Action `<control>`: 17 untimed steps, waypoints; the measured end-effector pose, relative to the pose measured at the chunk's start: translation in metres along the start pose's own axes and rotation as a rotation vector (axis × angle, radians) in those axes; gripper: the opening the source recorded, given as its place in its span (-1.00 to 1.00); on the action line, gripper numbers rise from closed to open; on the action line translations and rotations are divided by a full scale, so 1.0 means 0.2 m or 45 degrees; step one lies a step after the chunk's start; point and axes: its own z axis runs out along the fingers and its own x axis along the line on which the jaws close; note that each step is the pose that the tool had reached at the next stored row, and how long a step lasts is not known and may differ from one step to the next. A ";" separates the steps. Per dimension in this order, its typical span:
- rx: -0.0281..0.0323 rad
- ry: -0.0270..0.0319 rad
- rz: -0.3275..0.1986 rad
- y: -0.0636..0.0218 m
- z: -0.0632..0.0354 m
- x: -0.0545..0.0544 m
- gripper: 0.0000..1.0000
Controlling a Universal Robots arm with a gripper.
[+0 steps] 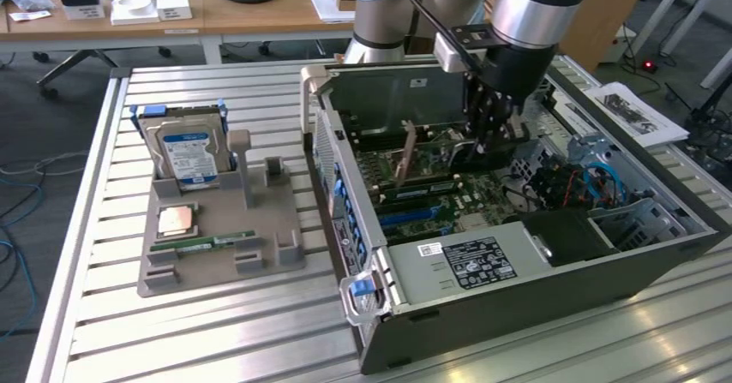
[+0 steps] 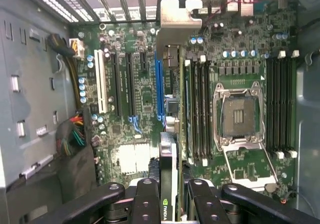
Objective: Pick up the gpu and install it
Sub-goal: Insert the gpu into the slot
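Note:
The gpu stands on edge between my fingers, a dark card with a green logo. Its silver end bracket points towards the vented rear wall of the open computer case. My gripper is opening around the card, directly over the long blue slot of the green motherboard. In the exterior view my gripper is lowered deep into the case, and the gpu shows as a brownish upright strip beside it. I cannot tell whether the card sits in the slot.
A grey holder to the exterior view's left of the case carries a silver hard drive with blue label, a copper-topped chip and a green memory stick. Inside the case are an empty processor socket and cable bundles.

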 end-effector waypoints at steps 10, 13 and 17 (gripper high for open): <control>0.0005 -0.0003 -0.001 0.060 0.031 0.01 -0.47; 0.0005 -0.0002 -0.001 0.074 0.046 0.01 -0.47; 0.0004 -0.0002 -0.001 0.093 0.064 0.01 -0.47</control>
